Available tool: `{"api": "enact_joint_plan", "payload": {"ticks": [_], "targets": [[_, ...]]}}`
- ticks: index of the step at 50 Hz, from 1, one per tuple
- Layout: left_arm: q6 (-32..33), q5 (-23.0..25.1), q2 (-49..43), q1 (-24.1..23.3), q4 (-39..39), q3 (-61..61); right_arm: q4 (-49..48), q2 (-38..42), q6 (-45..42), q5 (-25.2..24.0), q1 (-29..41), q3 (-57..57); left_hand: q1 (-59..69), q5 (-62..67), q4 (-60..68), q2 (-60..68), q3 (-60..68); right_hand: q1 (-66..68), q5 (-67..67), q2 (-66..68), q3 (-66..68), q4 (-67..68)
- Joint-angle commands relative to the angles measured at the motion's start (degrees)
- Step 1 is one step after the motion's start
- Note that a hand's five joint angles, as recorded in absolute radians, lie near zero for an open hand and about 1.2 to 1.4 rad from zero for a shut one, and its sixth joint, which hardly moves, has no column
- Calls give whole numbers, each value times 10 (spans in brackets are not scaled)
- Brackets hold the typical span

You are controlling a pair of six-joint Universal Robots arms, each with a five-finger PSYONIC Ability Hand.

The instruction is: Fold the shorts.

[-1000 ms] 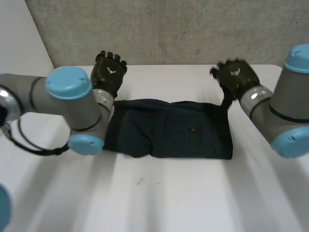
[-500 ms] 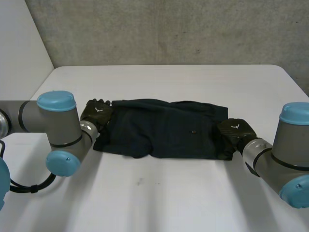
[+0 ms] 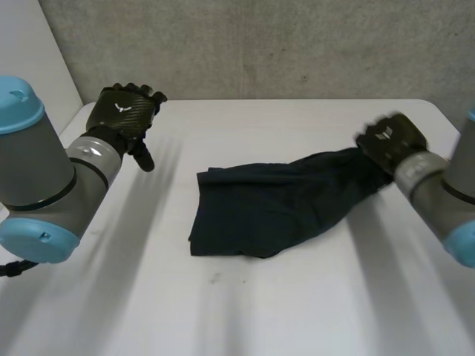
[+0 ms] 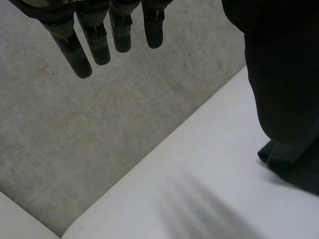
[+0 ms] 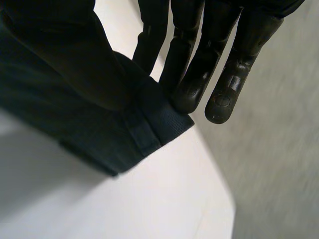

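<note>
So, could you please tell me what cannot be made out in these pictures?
1. End of the shorts inside the right hand: head view, the hand covers it.
2. Cloth behind the right hand's thumb: right wrist view, the thumb hides it.
3. Most of the shorts in the left wrist view: cut by the edge, behind the left hand thumb.
4. Lower layers of the shorts: head view, top layer covers them.

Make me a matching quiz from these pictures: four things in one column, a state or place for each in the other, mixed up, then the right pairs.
Things
1. left robot hand
2. right robot hand
3. dark navy fabric shorts
4. white table

States or places
A. lies under the cloth
B. fingers straight, holding nothing
C. one end held, the rest lying rumpled
D. pinches a hem between thumb and fingers

Pairs: 1-B, 2-D, 3-C, 4-A
</note>
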Motion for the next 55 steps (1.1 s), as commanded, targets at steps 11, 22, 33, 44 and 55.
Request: {"api": "enact_joint_plan", "payload": {"ticks": [11,22,33,44,55], "targets": [[-68,-3,7,0,5,23,-13,166,-54,-199,269,-133,-12,-26,-17,-13,-20,255,149,133,121,118],[-112,-2,-31,-11,2,79,-27,105,181,-153,215,-136,-8,-22,-14,-9,-16,-445,-551,-567,-579,-582],[-112,-6,-95,-73,0,116,-26,56,368,-32,103,-101,-3,-17,-9,-4,-11,-445,-551,-567,-579,-582],[-112,-6,-101,-74,0,112,0,62,396,-27,84,-155,0,-14,-5,-1,-7,-401,-507,-522,-534,-538],[-112,-6,-99,-76,-13,96,72,66,379,-39,27,-158,-2,-16,-7,-2,-9,-359,-465,-480,-492,-496]]}}
